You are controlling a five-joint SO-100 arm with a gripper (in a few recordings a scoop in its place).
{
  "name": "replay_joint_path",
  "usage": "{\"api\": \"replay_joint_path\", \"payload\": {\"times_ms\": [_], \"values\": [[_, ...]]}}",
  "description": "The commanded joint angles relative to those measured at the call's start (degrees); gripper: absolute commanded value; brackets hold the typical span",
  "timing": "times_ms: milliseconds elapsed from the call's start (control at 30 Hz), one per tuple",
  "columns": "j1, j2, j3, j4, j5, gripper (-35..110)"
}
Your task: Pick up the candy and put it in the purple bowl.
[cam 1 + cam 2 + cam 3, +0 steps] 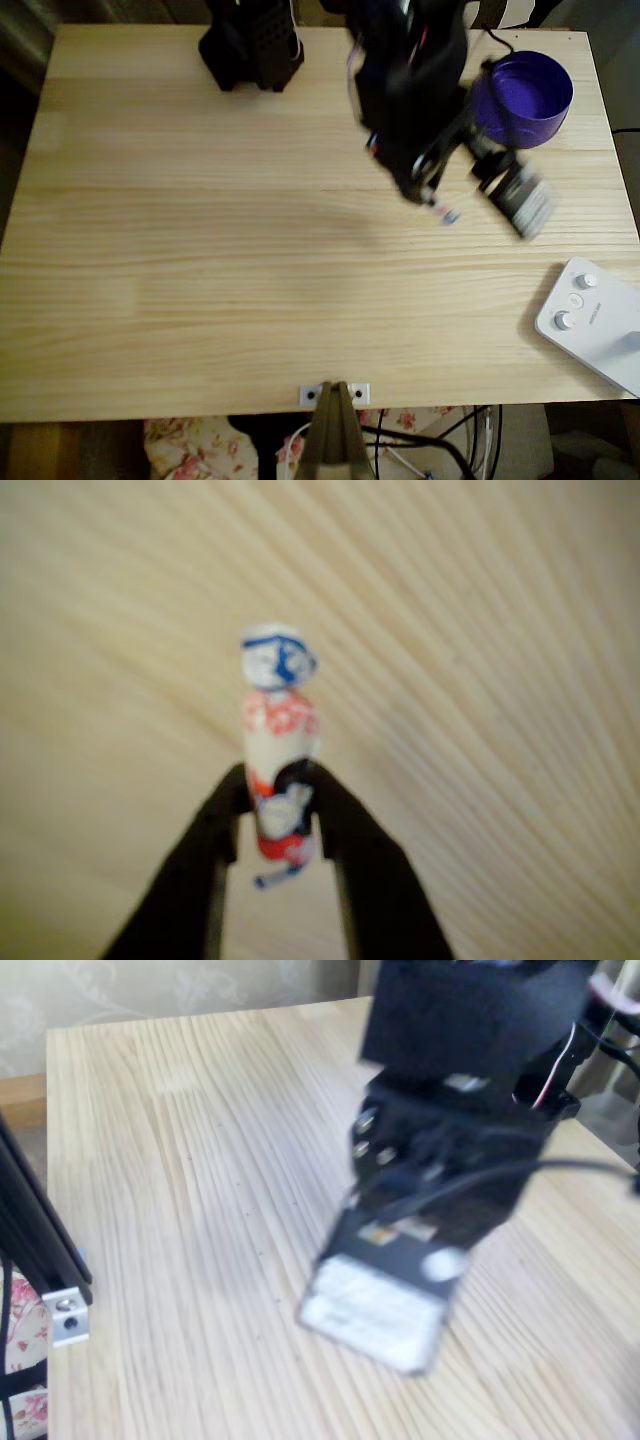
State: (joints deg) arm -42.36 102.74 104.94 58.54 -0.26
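Note:
In the wrist view, my gripper (278, 788) is shut on the candy (280, 715), a small white wrapped sweet with red and blue markings. It stands upright between the two black fingers (215, 825), above bare wood. From overhead, the black arm reaches over the table's right half. The gripper (437, 203) holds the candy (448, 214) just below and left of the purple bowl (525, 95). The round, glossy bowl stands at the back right corner with nothing visible inside it. In the fixed view the arm (450, 1160) is blurred and hides the fingers.
A white box with knobs (590, 320) lies at the table's right front edge. The arm's black base (250, 45) stands at the back, left of centre. A camera mount (335, 395) is clamped to the front edge. The wooden table (180, 250) is bare on its left half.

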Motion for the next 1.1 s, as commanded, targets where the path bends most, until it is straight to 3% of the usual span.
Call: {"api": "replay_joint_path", "payload": {"times_ms": [0,300,567,1067], "values": [[-8.0,12.1,-6.5,2.8,1.3,-1],[-24.7,16.2,-12.2,3.6,-1.8,-1],[-38.8,8.1,-21.2,-0.1,-0.5,-1],[-35.3,-10.4,-24.7,-9.1,-1.8,-1]]}}
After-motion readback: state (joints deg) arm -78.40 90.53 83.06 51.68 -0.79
